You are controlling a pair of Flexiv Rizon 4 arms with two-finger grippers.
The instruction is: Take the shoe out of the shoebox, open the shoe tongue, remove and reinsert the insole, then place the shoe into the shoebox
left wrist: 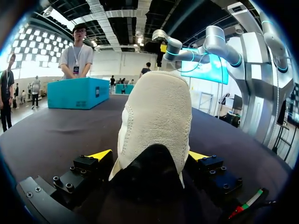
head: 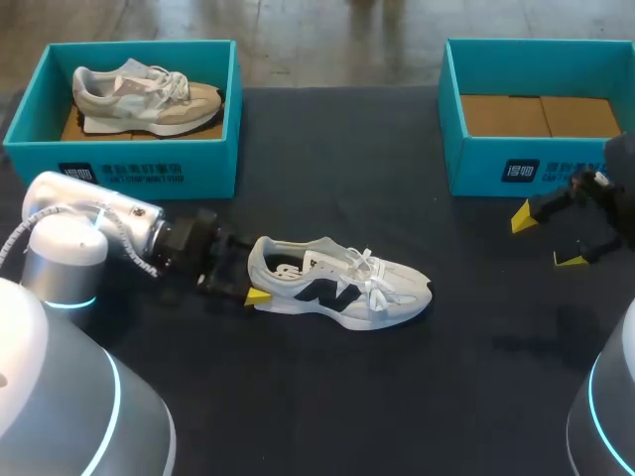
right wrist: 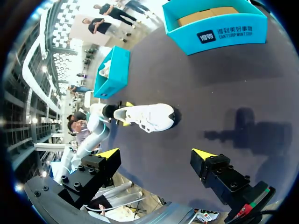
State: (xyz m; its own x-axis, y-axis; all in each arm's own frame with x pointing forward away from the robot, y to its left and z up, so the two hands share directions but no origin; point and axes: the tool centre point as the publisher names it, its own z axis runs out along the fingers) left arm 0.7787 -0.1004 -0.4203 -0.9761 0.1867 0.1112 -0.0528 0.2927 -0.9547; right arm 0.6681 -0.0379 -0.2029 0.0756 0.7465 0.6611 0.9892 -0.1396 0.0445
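Holding the left gripper (left wrist: 148, 155) open around the heel of the white shoe (head: 342, 283), a yellow tip on each side. Standing that shoe on its sole on the dark table (head: 327, 397), outside the left shoebox (head: 149, 164) and the right shoebox (head: 516, 164) alike. Hanging the right gripper (head: 546, 238) just before the right shoebox, fingers spread wide, gripping nothing. A beige shoe (head: 144, 97) resting inside the left shoebox

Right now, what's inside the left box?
A beige shoe fills most of the left box. Brown cardboard shows at its edges. Anything under the shoe is covered.
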